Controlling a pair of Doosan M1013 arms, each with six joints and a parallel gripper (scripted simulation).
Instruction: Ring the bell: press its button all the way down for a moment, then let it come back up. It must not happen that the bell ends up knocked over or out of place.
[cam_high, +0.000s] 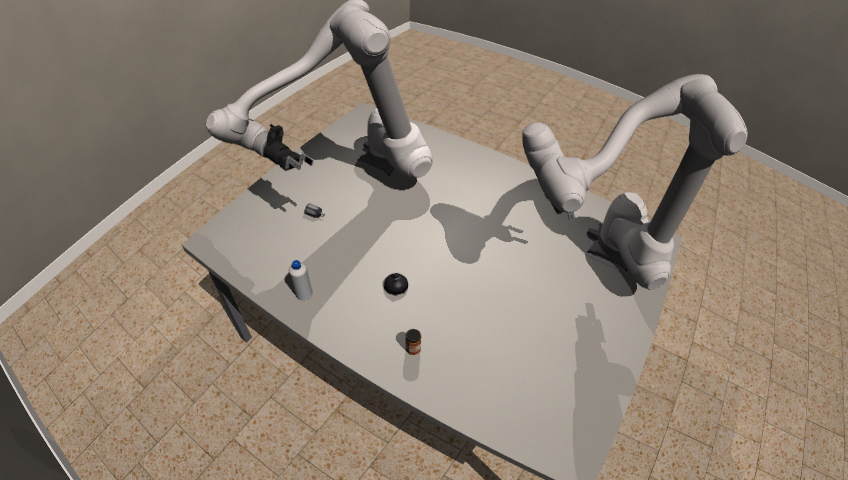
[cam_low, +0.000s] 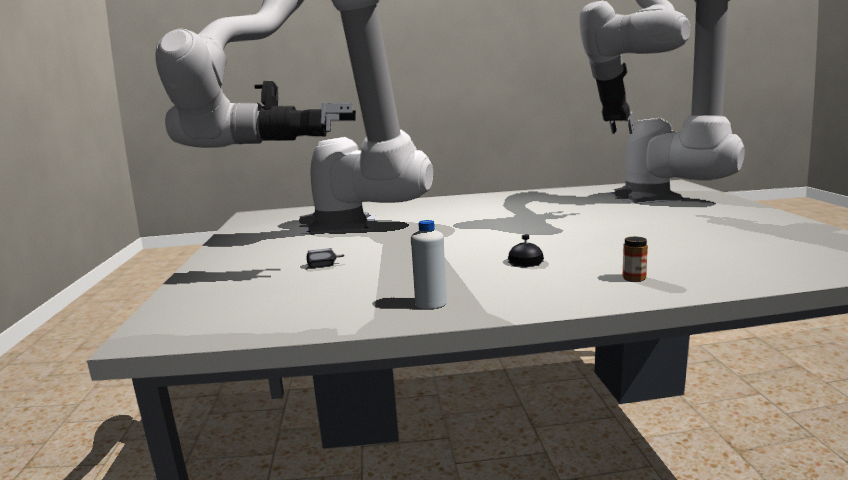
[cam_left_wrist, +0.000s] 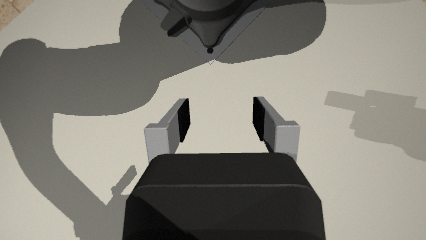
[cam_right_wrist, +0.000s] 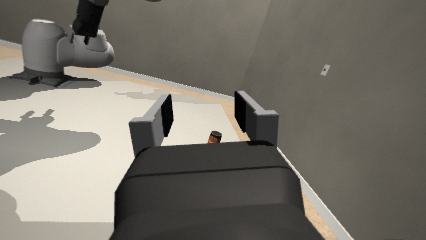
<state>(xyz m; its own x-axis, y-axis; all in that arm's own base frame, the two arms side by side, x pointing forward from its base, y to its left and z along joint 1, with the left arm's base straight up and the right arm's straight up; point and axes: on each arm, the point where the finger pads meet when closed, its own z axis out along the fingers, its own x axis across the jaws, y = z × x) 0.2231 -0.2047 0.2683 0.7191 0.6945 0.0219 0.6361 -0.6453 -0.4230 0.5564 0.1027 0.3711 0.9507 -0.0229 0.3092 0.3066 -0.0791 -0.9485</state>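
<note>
The black domed bell (cam_high: 395, 284) (cam_low: 526, 255) stands upright near the middle of the table, and its small button (cam_low: 525, 237) is up on top. The bell is not visible in either wrist view. My left gripper (cam_high: 570, 215) (cam_low: 621, 126) (cam_left_wrist: 221, 110) belongs to the arm on the right side of the top and exterior views. It is open and empty, pointing down high above the table beside its own arm's base, far behind the bell. My right gripper (cam_high: 302, 161) (cam_low: 352, 113) (cam_right_wrist: 203, 105) is open and empty, held level high above the other end of the table, away from the bell.
A white bottle with a blue cap (cam_high: 301, 282) (cam_low: 428, 270) stands to the bell's left in the top and exterior views. A brown jar (cam_high: 413, 343) (cam_low: 634, 259) (cam_right_wrist: 214, 137) stands toward the table's front edge. A small dark grey object (cam_high: 313, 210) (cam_low: 321, 257) lies below the right gripper's side.
</note>
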